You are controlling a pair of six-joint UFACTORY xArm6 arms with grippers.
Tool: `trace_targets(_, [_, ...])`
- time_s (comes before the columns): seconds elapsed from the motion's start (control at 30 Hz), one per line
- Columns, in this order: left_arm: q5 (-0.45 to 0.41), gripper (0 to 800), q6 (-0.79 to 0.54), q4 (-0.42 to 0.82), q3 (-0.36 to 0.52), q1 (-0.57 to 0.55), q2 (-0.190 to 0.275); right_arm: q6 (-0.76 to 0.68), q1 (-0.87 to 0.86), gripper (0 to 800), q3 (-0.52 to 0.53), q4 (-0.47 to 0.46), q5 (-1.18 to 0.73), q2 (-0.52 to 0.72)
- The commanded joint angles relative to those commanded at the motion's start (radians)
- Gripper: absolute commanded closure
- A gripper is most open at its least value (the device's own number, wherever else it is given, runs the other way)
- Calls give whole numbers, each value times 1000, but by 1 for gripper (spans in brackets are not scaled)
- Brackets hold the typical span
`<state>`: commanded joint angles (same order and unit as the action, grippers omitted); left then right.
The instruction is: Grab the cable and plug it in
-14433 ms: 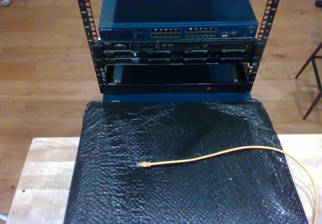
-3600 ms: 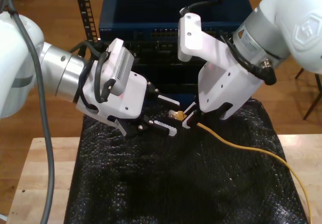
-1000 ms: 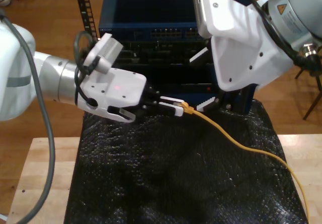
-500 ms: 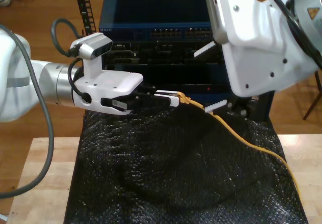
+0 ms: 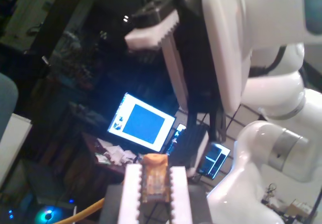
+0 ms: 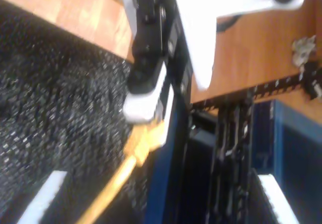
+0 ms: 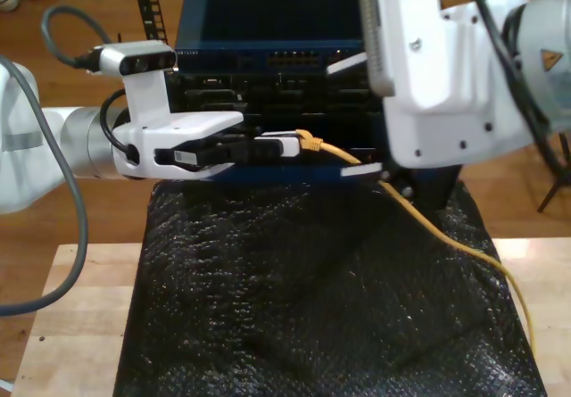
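The orange-yellow cable point(image 7: 428, 227) runs from the exterior view's right edge up over the black mat to its plug point(image 7: 308, 140). My first gripper point(image 7: 290, 143), reaching in from the exterior view's left, is shut on that plug and holds it level in front of the rack. The first wrist view has the plug point(image 5: 155, 176) pinched between white fingers point(image 5: 132, 189). My second gripper point(image 7: 352, 116) hangs open at the exterior view's right, just beyond the plug, one toothed finger point(image 5: 151, 32) above it. In the second wrist view the cable point(image 6: 113, 189) trails from the first gripper's fingers point(image 6: 143, 108).
A blue network switch point(image 7: 268, 36) with a row of ports point(image 7: 303, 60) tops the black rack point(image 7: 147, 22) behind the grippers. A black bubble-textured mat point(image 7: 303, 299) covers the wooden table point(image 7: 80, 308). The big second arm crowds the exterior view's right side of the rack.
My first gripper has risen and levelled out, carrying the plug up off the mat toward the rack front. The second gripper has lifted and stays open, apart from the cable.
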<state>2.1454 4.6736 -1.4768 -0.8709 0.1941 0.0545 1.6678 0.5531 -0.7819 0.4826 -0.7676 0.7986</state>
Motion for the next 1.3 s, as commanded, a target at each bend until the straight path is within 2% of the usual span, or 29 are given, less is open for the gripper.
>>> trace_targets(0.23, [58, 793, 61, -31, 0, 14, -23, 44, 81, 9, 58, -2, 114, 26])
trace_targets(0.47, [140, 793, 84, -86, -3, 34, -57, 63, 81, 58, 84, -2, 175, 64])
trace_targets(0.6, [146, 793, 84, -86, -12, 34, -58, 61, 83, 110, 83, 0, 176, 71])
trace_targets(0.67, [158, 793, 83, -86, -12, 34, -60, 58, 84, 174, 83, 2, 178, 71])
trace_targets(1.03, [184, 784, 83, -98, -11, 34, -60, 57, 135, 209, 81, 3, 210, 43])
trace_targets(1.3, [192, 784, 81, -98, -11, 32, -60, 57, 147, 303, 81, 3, 244, 25])
